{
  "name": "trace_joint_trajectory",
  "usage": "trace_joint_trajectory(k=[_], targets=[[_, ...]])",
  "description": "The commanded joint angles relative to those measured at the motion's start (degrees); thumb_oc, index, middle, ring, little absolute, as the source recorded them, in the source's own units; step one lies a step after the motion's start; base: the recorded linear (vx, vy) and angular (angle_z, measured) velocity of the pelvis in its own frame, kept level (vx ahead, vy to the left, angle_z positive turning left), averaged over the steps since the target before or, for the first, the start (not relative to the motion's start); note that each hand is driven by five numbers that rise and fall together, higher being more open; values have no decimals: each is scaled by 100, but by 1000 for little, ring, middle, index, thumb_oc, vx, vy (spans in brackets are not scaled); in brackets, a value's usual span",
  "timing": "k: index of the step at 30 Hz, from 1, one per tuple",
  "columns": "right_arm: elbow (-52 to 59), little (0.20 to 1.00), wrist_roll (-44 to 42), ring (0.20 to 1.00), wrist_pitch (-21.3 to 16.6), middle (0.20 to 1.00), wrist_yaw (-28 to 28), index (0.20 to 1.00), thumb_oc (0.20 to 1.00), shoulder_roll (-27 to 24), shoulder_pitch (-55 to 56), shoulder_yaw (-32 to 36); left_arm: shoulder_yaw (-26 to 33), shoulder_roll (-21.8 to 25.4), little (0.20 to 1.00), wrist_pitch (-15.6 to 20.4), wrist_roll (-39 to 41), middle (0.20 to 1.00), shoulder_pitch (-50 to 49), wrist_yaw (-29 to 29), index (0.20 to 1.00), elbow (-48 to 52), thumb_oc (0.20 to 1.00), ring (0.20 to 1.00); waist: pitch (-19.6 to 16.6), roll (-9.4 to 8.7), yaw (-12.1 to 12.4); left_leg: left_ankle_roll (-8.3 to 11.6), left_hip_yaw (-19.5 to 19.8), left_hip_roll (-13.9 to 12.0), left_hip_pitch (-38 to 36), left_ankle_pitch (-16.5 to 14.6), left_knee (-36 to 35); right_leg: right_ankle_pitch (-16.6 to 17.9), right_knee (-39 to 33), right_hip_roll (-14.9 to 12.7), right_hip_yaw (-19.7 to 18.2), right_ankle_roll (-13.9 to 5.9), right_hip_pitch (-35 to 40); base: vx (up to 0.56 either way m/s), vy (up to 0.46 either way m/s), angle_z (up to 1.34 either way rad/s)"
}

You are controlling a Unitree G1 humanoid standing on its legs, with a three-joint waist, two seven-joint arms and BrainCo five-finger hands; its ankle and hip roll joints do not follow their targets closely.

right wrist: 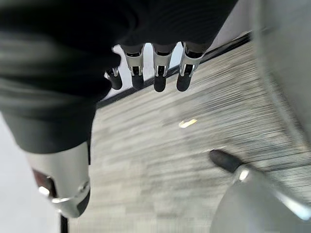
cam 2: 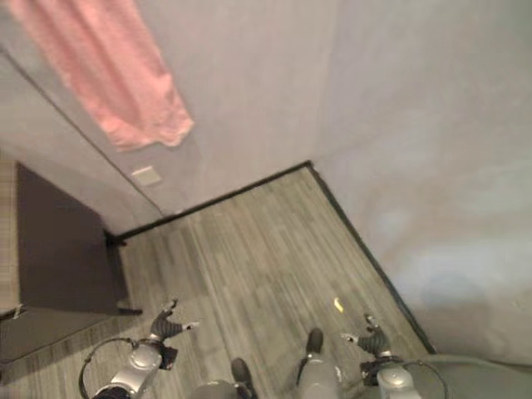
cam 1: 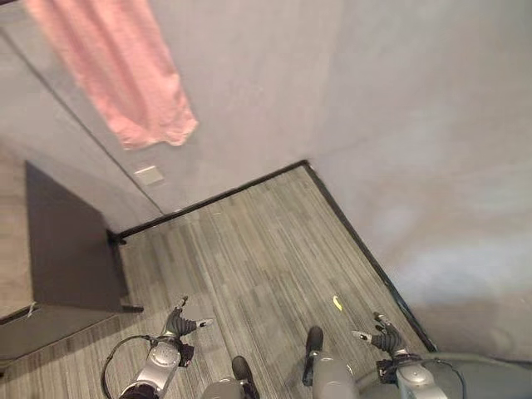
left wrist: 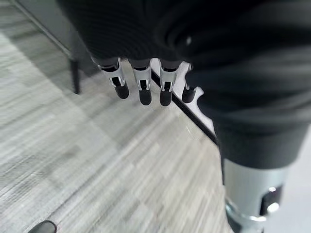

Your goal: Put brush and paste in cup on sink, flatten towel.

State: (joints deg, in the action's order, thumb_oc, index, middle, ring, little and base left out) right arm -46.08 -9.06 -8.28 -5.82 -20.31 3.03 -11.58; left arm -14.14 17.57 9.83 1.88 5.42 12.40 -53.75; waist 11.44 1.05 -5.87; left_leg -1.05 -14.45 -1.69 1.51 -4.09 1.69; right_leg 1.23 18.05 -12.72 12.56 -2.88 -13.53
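Observation:
A pink towel [cam 1: 125, 75] hangs bunched on the grey wall at the upper left, also seen as the pink towel [cam 2: 116, 79] in the right eye view. My left hand [cam 1: 179, 324] hangs low over the floor at the lower left, fingers [left wrist: 141, 90] straight and holding nothing. My right hand [cam 1: 384, 339] hangs low at the lower right, its fingers [right wrist: 158, 80] relaxed and empty. Both hands are far from the towel.
A dark cabinet [cam 1: 71, 249] on thin legs stands at the left against the wall. Grey walls meet in a corner [cam 1: 306, 163] ahead, with a black skirting along the wood-look floor [cam 1: 249, 258]. A small yellow scrap [cam 1: 337, 302] lies on the floor. A wall outlet [cam 1: 149, 174] sits below the towel.

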Motion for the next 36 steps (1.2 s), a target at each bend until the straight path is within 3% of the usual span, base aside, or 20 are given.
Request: trace_joint_trajectory(k=[1, 3, 5, 8, 11, 14, 16, 17, 20, 21, 22, 24, 26, 27, 28, 30, 31, 33, 34, 36], targets=[[202, 1000, -390, 1000, -235, 1000, 79, 1000, 1000, 172, -101, -89, 126, 239, 1000, 170, 129, 1000, -3, 64, 1000, 172, 1000, 1000, -139, -160, -85, 79, 639, 170, -61, 288, -238, -116, 44, 921, -1385, -383, 13, 145, 80, 112], [185, 1000, -388, 1000, -264, 1000, 1, 1000, 1000, 197, -121, -87, 122, 168, 1000, 168, 157, 1000, 4, 68, 1000, 98, 1000, 1000, -124, -172, -57, 66, 745, 233, -126, 281, -328, -101, -186, 1019, -1224, -352, -140, 178, -1, 87], [2, 1000, -309, 1000, -279, 1000, -38, 1000, 1000, 171, -151, -119, 46, 50, 1000, 121, 270, 1000, 61, 25, 1000, -20, 1000, 1000, -78, -198, -196, 62, 1124, 354, -307, 121, -268, 127, -614, 1262, -1299, -408, -573, 337, -77, 66], [-126, 1000, -236, 1000, -218, 1000, -24, 1000, 1000, 159, -31, -98, -21, -40, 1000, 91, 297, 1000, 103, -80, 1000, -125, 1000, 1000, -95, -260, -271, 127, 1550, 413, -482, -40, -75, 177, -763, 1185, -1386, -440, -398, 290, -109, 117], [-445, 1000, -233, 1000, -189, 1000, -32, 1000, 1000, 137, -84, -93, 56, -132, 1000, 89, 408, 1000, 102, -51, 1000, -321, 1000, 1000, -230, -262, -258, 218, 1646, 318, -528, -85, 87, 98, -847, 1227, -1338, -321, -169, 254, -172, 66], [-463, 1000, -164, 1000, -179, 1000, -90, 1000, 1000, 3, -139, -73, 132, -199, 1000, 82, 637, 1000, 64, -81, 1000, -345, 1000, 1000, -239, -235, -241, 519, 1516, 258, -201, 274, 1068, -8, -984, 1267, -1206, -147, 145, 253, -174, 28], [-358, 1000, -24, 1000, -176, 1000, -177, 1000, 1000, -135, -204, -78, 97, -154, 1000, 62, 560, 1000, 152, -63, 1000, -344, 1000, 1000, -95, -319, -189, 728, 1263, 175, 323, 715, 2151, -61, -1039, 1189, -1074, -17, 376, 191, -193, 52], [-317, 1000, -26, 1000, -165, 1000, -208, 1000, 1000, -169, -211, -50, 96, -129, 1000, 45, 537, 1000, 166, -39, 1000, -342, 1000, 1000, -29, -357, -160, 746, 1115, 109, 525, 762, 2422, -95, -1076, 1146, -1035, 24, 482, 188, -166, 60], [-327, 1000, -3, 1000, -148, 1000, -244, 1000, 1000, -201, -179, -14, 77, -74, 1000, 71, 488, 1000, 192, -16, 1000, -331, 1000, 1000, 36, -390, -108, 653, 760, -17, 958, 616, 2186, -147, -1261, 1060, -995, 6, 746, 227, -74, 39], [-353, 1000, 77, 1000, -130, 1000, -308, 1000, 1000, -238, -177, 4, 82, -21, 1000, 76, 453, 1000, 172, 10, 1000, -318, 1000, 1000, -3, -376, -58, 542, 642, -26, 1260, 477, 1700, -229, -1394, 1055, -1037, -45, 893, 346, 35, 40], [-392, 1000, 108, 1000, -134, 1000, -336, 1000, 1000, -246, -181, -1, 99, 4, 1000, 87, 423, 1000, 161, 54, 1000, -338, 1000, 1000, -22, -331, -32, 499, 591, -89, 1389, 540, 1266, -288, -1461, 1080, -1089, -75, 985, 347, 34, 33], [-393, 1000, 109, 1000, -135, 1000, -337, 1000, 1000, -246, -179, -2, 99, 3, 1000, 88, 423, 1000, 158, 55, 1000, -338, 1000, 1000, -10, -344, -27, 495, 579, -76, 1349, 543, 1236, -297, -1466, 1067, -1097, -80, 1010, 148, 40, -8], [-486, 1000, 275, 1000, -142, 1000, -361, 1000, 1000, -224, -163, -66, 171, 61, 1000, 107, 334, 1000, 119, 106, 1000, -358, 1000, 1000, -55, -129, 118, 609, 573, -268, 1671, 1282, -53, -490, -1614, 1209, -1214, -112, 1365, 476, 121, -21], [-487, 1000, 275, 1000, -143, 1000, -362, 1000, 1000, -222, -162, -67, 171, 63, 1000, 107, 333, 1000, 117, 107, 1000, -358, 1000, 1000, -38, -148, 116, 607, 564, -247, 1619, 1301, -100, -503, -1618, 1189, -1215, -117, 1398, 673, 191, -9], [-608, 1000, 251, 1000, -121, 1000, -371, 1000, 1000, -171, -189, -62, 241, 103, 1000, 118, 327, 1000, 76, 146, 1000, -364, 1000, 1000, -125, -85, 212, 687, 624, -370, 1778, 1516, -614, -640, -1663, 1168, -1402, -158, 1644, 354, 113, -17], [-641, 1000, 199, 1000, -113, 1000, -368, 1000, 1000, -143, -209, -41, 289, 115, 1000, 129, 342, 1000, 31, 163, 1000, -379, 1000, 1000, -174, -69, 275, 730, 720, -395, 1824, 1604, -662, -706, -1653, 1162, -1527, -166, 1764, 546, 207, -36], [-642, 1000, 173, 1000, -88, 1000, -286, 1000, 1000, -84, -216, -47, 364, 129, 1000, 112, 369, 1000, -89, 156, 1000, -386, 1000, 1000, -272, -65, 405, 681, 997, -381, 1666, 1713, -502, -912, -1527, 1081, -1780, -216, 2020, 750, 338, -92], [-635, 1000, 198, 1000, -75, 1000, -273, 1000, 1000, -59, -206, -45, 366, 134, 1000, 111, 361, 1000, -178, 162, 1000, -358, 1000, 1000, -339, -106, 459, 619, 1083, -316, 1797, 1661, -234, -1005, -1376, 927, -1829, -280, 2137, 537, 287, -138], [-578, 1000, 183, 1000, -83, 1000, -256, 1000, 1000, 27, -229, -1, 357, 154, 1000, 93, 390, 1000, -164, 143, 1000, -356, 1000, 1000, -377, -183, 483, 474, 993, -174, 1850, 1487, 295, -873, -845, 668, -1850, -402, 2068, 423, 282, -103], [-500, 1000, 230, 1000, -69, 1000, -251, 1000, 1000, 83, -261, -17, 319, 165, 1000, 74, 379, 1000, -116, 130, 1000, -366, 1000, 1000, -366, -264, 449, 303, 847, -10, 1718, 1225, 486, -193, 38, 443, -1878, -468, 1689, 390, 304, -50]])
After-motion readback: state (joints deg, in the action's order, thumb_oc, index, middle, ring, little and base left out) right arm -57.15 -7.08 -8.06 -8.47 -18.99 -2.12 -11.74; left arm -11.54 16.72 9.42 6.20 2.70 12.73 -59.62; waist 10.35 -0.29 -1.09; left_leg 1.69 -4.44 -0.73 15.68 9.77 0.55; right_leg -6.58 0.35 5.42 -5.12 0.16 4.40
